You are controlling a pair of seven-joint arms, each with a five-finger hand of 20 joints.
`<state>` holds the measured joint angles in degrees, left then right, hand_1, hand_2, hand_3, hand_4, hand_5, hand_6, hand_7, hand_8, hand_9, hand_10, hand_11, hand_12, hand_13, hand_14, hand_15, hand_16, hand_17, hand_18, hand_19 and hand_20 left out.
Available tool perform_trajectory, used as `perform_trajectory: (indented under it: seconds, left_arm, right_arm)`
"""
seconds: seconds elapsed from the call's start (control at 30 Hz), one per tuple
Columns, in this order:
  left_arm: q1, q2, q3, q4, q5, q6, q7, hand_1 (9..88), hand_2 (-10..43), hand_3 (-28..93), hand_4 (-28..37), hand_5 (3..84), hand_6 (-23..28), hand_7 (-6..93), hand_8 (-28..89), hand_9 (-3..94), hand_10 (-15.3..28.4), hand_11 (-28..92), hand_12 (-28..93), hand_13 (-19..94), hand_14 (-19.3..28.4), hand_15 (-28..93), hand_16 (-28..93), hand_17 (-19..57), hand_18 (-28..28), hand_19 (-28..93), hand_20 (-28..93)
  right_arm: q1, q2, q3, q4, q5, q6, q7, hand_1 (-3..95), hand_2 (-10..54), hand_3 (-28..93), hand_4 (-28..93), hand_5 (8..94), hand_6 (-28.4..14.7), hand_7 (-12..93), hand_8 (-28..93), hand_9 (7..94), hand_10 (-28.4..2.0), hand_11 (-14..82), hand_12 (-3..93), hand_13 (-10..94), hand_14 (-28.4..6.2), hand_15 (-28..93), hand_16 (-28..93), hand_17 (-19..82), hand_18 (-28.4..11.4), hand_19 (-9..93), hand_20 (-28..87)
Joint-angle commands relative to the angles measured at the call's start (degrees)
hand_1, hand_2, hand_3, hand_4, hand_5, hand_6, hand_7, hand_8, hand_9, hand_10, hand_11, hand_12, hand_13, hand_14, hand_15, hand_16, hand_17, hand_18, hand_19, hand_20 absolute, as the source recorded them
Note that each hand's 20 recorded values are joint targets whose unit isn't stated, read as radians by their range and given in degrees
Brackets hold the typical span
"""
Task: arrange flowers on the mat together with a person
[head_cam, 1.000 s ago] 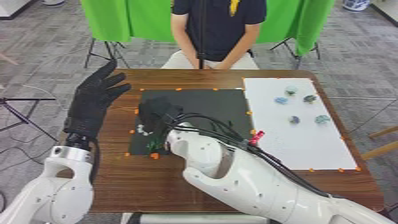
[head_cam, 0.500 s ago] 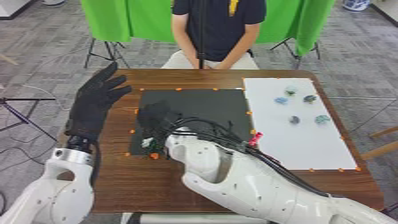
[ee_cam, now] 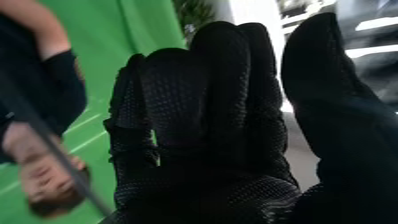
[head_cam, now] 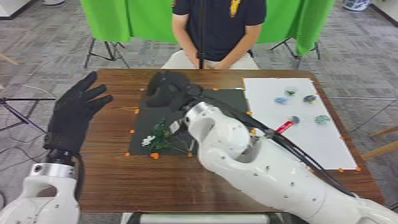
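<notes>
Mat (head_cam: 233, 97) dark grey; flower (head_cam: 147, 141) white, leaves (head_cam: 161, 143) green; table (head_cam: 133, 182) brown.

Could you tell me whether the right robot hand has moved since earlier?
Yes, the right robot hand moved forward, to the dark mat's far edge.

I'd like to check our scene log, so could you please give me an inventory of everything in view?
table: one, brown wood, centre
mat: one, dark grey, table's left half
sheet: one, white, table's right side
flower sprig: at least one, white with green leaves, mat's near left
small flower-like pieces: five, bluish to grey-green, sheet's far half
markers: several, orange, around mat and sheet
red piece: one, red, beside the right forearm
curtain: one, green, behind table
stands: black, by curtain
vase: one, blue-and-white, far right
floor: grey
arms: two, white, from bottom edge
left hand: one, black-gloved, at table's left
right hand: one, black-gloved, over mat's far left
</notes>
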<state>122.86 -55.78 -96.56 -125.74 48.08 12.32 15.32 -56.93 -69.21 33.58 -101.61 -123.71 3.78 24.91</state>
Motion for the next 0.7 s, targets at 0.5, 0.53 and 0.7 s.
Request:
perform_trajectory:
  seconds: [0.5, 0.53, 0.7]
  left_arm:
    - [4.15, -0.38, 0.68, 0.81, -2.13, 3.65, 4.44, 23.0, 4.8, 78, -28.3, 36.0, 2.8, 9.8, -9, 32.3, 15.0, 19, 8, 24, 23.7, 42, -7, -10.4, 23.1, 43, 12]
    - [4.21, -0.52, 0.93, 0.86, -2.11, 3.87, 4.39, 22.9, 4.8, 78, -28.3, 35.7, 2.5, 9.8, -9, 31.9, 14.6, 18, 8, 24, 23.4, 40, -7, -10.4, 23.1, 43, 12]
    - [4.82, -0.61, 1.67, 0.99, -2.2, 3.42, 4.23, 22.7, 4.8, 78, -28.3, 34.6, 1.7, 9.7, -9, 30.4, 13.6, 16, 8, 24, 22.2, 36, -5, -10.5, 22.9, 41, 11]
  right_arm:
    - [-47.98, 13.7, 53.76, -16.05, 65.79, -3.46, -18.49, 19.6, 6.2, 76, -28, 42.1, 2.5, 15, -13, 44.0, -13.2, 8.7, 13.9, 34, -17.7, 22, 15, 0, -22.6, 45, 14]
    - [-49.68, 14.08, 53.92, -15.87, 66.45, -2.23, -20.14, 19.2, 6.3, 76, -28, 41.5, 2.8, 15, -13, 43.4, -12.7, 7.9, 13.9, 33, -17.6, 21, 16, 0, -22.4, 44, 13]
    - [-56.96, 13.97, 55.75, -15.84, 68.29, 1.69, -24.6, 17.6, 7.0, 77, -28, 39.2, 3.8, 15, -13, 41.2, -11.3, 5.6, 14.0, 32, -16.9, 16, 19, 0, -21.5, 42, 13]
